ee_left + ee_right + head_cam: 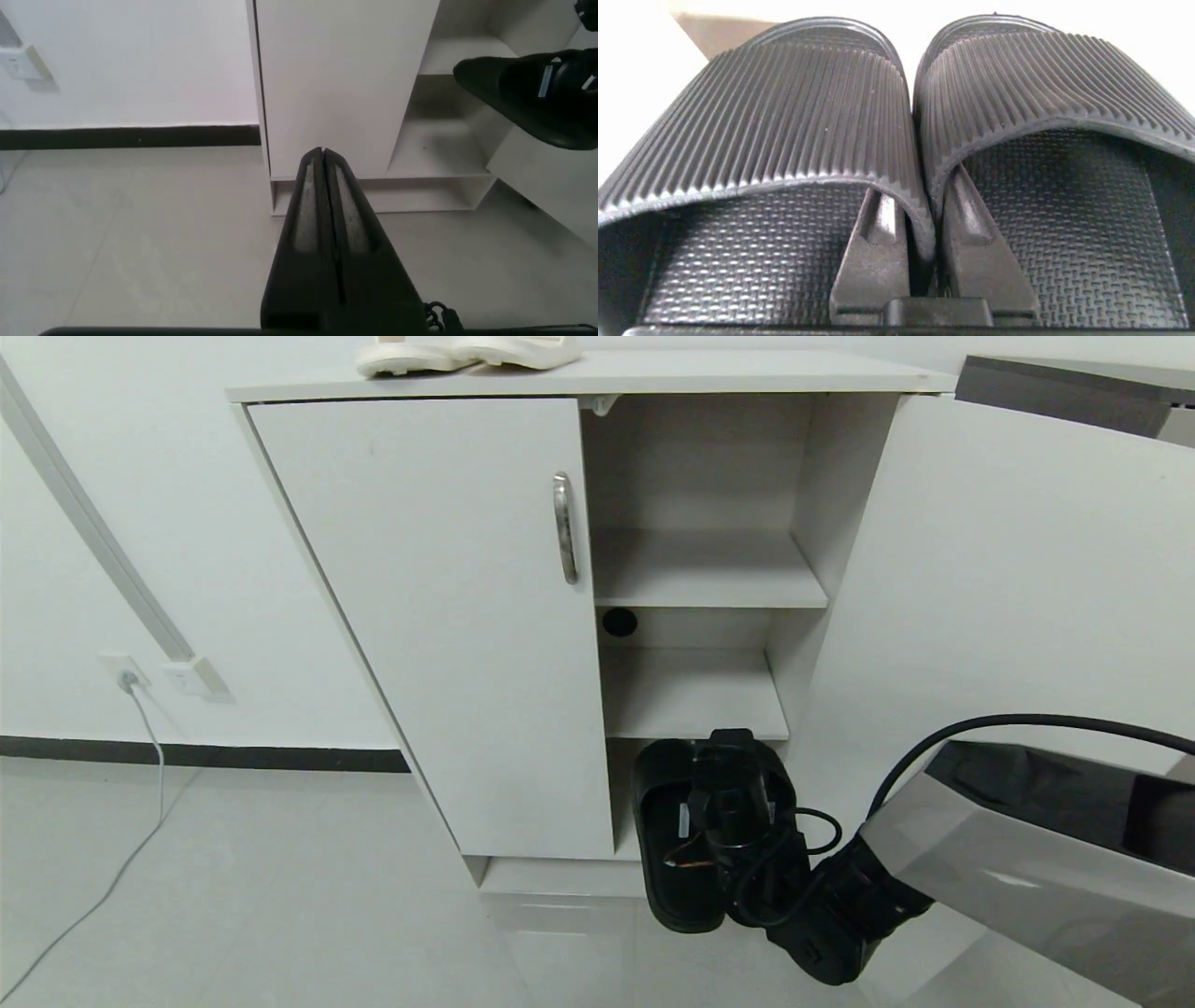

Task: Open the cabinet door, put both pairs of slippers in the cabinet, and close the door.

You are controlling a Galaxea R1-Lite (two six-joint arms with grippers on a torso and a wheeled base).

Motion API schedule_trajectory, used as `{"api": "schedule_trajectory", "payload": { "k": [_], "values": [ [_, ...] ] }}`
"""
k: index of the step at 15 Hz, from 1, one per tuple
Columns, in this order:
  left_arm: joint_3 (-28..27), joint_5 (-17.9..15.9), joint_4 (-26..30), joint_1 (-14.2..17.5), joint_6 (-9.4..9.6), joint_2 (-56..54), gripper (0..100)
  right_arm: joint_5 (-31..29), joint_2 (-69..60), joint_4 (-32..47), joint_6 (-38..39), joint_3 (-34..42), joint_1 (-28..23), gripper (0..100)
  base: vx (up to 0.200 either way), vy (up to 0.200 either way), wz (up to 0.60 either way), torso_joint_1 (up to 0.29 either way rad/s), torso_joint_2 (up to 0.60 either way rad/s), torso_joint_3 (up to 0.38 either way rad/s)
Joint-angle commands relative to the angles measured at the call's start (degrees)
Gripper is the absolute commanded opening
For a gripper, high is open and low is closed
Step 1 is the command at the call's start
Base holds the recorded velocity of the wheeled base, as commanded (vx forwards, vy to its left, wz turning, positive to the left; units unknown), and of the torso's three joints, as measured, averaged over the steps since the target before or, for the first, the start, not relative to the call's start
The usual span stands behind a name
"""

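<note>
A pair of black slippers hangs side by side in front of the white cabinet's lowest compartment. My right gripper is shut on them. In the right wrist view its fingers pinch the two ribbed straps together at their inner edges. The right door stands wide open and the left door with its metal handle is closed. A pair of white slippers lies on the cabinet top. My left gripper is shut on nothing, low over the floor, pointing at the cabinet base; the black slippers show beyond it.
Two bare shelves sit inside the open half. A wall socket with a cable trailing over the floor is at the left. A grey unit stands behind the open door. Open floor lies left of the cabinet.
</note>
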Motion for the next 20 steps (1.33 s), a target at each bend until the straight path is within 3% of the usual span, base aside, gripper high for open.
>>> {"api": "schedule_trajectory", "payload": {
  "k": [1,6,15,20],
  "values": [
    [0.0,0.0,0.0,0.0,-0.04,0.1,0,-0.6,1.0,-2.0,-1.3,0.6,0.1,0,0.0,0.0,0.0,0.0,0.0,0.0],
    [0.0,-0.1,0.0,0.0,-0.04,0.1,0,-1.5,1.2,-2.5,-1.9,0.6,0.1,0,0.0,0.0,0.0,0.0,0.0,0.0],
    [0.0,0.0,0.0,0.0,-0.04,0.1,0,-1.9,1.0,-2.5,-2.7,0.1,0.1,0,0.2,0.0,0.0,0.001,0.0,0.003],
    [0.0,0.0,0.0,0.0,-0.31,0.1,0,-1.6,4.4,-2.4,-4.7,-5.6,-1.1,0,0.0,0.0,0.0,0.0,0.0,0.0]
  ]
}}
